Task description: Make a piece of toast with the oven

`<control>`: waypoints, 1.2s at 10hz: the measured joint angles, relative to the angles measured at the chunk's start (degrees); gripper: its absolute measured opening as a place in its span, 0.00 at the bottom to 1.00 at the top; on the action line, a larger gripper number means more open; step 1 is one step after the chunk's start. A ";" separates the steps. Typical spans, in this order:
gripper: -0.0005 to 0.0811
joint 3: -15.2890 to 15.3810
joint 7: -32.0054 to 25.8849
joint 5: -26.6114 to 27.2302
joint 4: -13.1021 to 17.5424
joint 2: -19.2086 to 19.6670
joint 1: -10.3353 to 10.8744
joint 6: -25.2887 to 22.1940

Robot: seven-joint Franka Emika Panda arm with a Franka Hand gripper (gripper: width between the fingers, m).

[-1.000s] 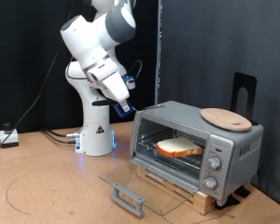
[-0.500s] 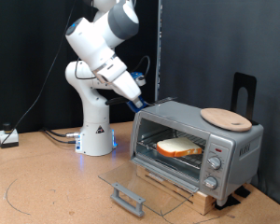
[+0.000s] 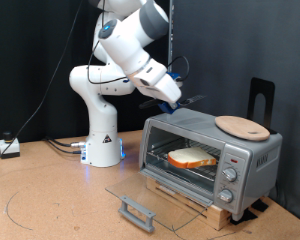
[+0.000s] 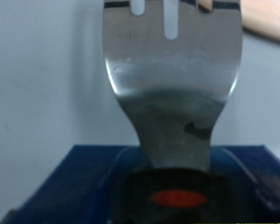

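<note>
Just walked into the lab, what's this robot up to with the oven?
The arm is working at a toaster oven whose glass door lies folded down open. A slice of toast sits inside on the rack. The claw is above the oven's top, holding a metal spatula, as the wrist view shows. A wooden plate rests on the oven's top.

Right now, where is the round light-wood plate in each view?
Exterior view: the round light-wood plate lies on the silver-grey toaster oven, at its roof's end toward the exterior view's right.
Wrist view: a tan sliver beside the slotted metal spatula tip.
Shared landmark: the oven's grey roof.
</note>
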 joint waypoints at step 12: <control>0.49 14.31 11.56 4.00 -4.74 -9.76 4.58 2.50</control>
